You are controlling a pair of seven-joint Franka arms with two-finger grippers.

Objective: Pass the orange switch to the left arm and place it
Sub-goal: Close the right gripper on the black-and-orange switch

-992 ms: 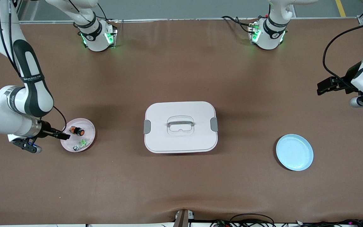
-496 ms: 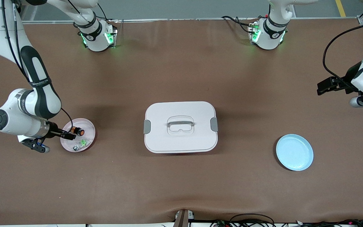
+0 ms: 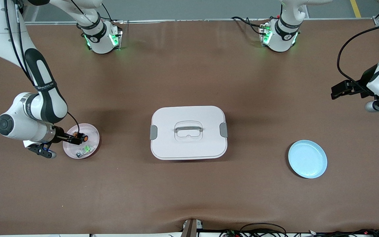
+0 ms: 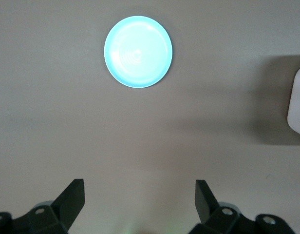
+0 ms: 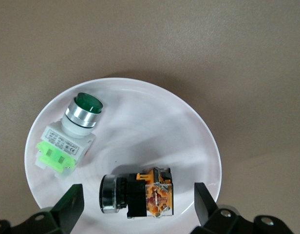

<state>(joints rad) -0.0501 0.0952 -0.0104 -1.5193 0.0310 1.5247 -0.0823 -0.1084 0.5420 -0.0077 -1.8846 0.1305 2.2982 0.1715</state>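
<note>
My right gripper (image 3: 75,141) is low over the pink plate (image 3: 92,131) at the right arm's end of the table, fingers spread wide, nothing held. The orange switch (image 3: 81,137) lies on its side on that plate, just off the fingertips; in the right wrist view it sits between the 2 fingers (image 5: 67,204), long axis running across the gap from one finger toward the other, orange end (image 5: 157,197) toward one finger, black cap toward the other. So I judge a straight close would pinch it end to end, not across the body. The green-and-clear switch (image 3: 85,150) shares the plate at about 5 o'clock from the orange one in the front view, apart from it.

Left gripper (image 3: 337,90) waits wide open and empty at the left arm's end, blue plate (image 3: 307,159) near it. The white lidded box (image 3: 188,132) stands mid-table between the 2 plates. Right arm is far nearer the switch
</note>
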